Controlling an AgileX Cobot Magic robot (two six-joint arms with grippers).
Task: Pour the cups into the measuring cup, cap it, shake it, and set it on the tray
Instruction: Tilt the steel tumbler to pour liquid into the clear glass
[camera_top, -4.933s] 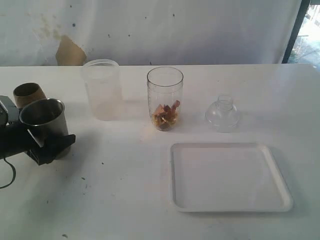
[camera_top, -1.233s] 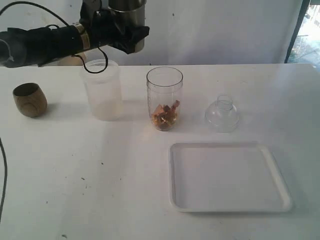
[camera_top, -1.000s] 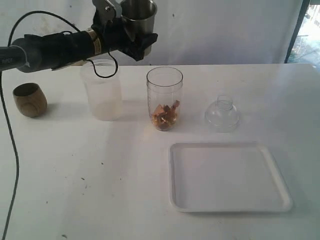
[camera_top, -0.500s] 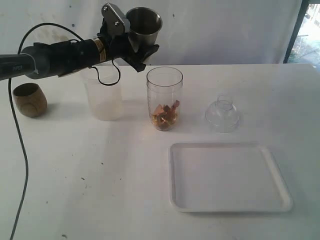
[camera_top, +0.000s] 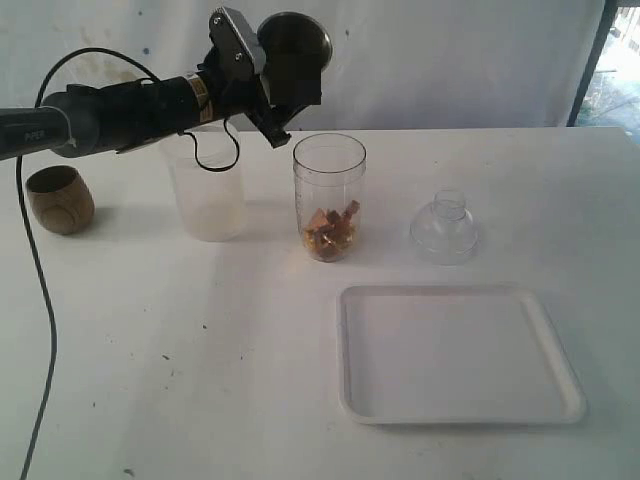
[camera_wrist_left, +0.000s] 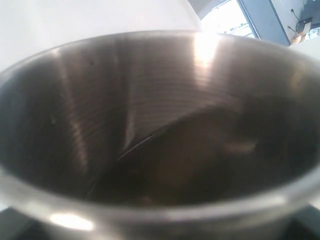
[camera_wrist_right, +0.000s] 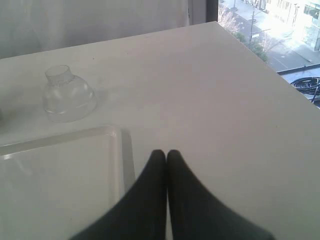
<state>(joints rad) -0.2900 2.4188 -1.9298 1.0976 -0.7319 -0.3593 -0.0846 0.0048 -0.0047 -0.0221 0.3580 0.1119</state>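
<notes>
While the fingers of the left gripper (camera_top: 275, 100) stand fairly wide, they are closed around the wall of the steel tumbler (camera_top: 296, 50). It hangs in the air tipped only partly, its mouth still facing up and toward the exterior camera, the measuring cup (camera_top: 329, 180) just below and beside it. Smooth, stiff and tapered, that tumbler would likely slide toward its narrow end under a loose squeeze, so a firm hold about mid-wall suits it. Upright on the table (camera_top: 200, 380), the measuring cup has a small heap of brownish pieces (camera_top: 332, 230) at its bottom. Being tall, thin-walled and light, it would tip from a knock at the rim and is best taken around its lower half with gentle pressure. A frosted cup (camera_top: 207, 185) stands beside it under the arm, a wooden cup (camera_top: 58, 200) farther off, a clear dome lid (camera_top: 445, 228) on the other side, and the white tray (camera_top: 460, 350) nearer the camera. Near a corner of the tray the right gripper (camera_wrist_right: 166, 157) has its fingertips pressed together, holding nothing. From the left wrist the tumbler's inside (camera_wrist_left: 150, 125) fills the picture, blurred; a dark patch at the bottom may be contents or only a reflection. Where the left fingers meet the steel is hard to make out, dark against dark, and the right arm lies outside the exterior view.
</notes>
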